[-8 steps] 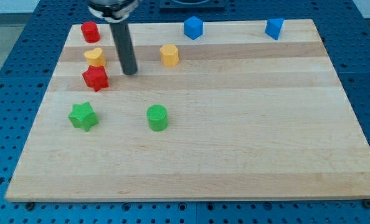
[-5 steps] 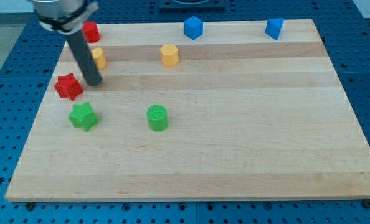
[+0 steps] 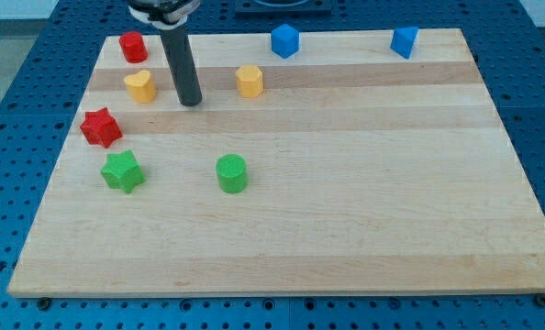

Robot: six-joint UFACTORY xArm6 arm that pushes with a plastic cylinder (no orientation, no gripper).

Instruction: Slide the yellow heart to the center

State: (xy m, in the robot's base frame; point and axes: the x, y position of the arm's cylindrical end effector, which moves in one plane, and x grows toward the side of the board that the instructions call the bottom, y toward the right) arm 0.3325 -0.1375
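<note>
The yellow heart (image 3: 140,86) lies on the wooden board (image 3: 346,183) near the view's upper left. My tip (image 3: 191,103) rests on the board just to the right of the heart, a small gap apart, between it and the yellow hexagon (image 3: 250,81). The rod rises toward the view's top edge.
A red cylinder (image 3: 132,46) sits above the heart at the top left corner. A red star (image 3: 100,127) and a green star (image 3: 123,171) lie below it near the left edge. A green cylinder (image 3: 231,173) is lower middle. Two blue blocks (image 3: 284,40) (image 3: 404,41) sit along the top.
The red star was pushed left toward the board's edge. My tip swung left beside the heart, then came back to the heart's right side. The heart barely moved.
</note>
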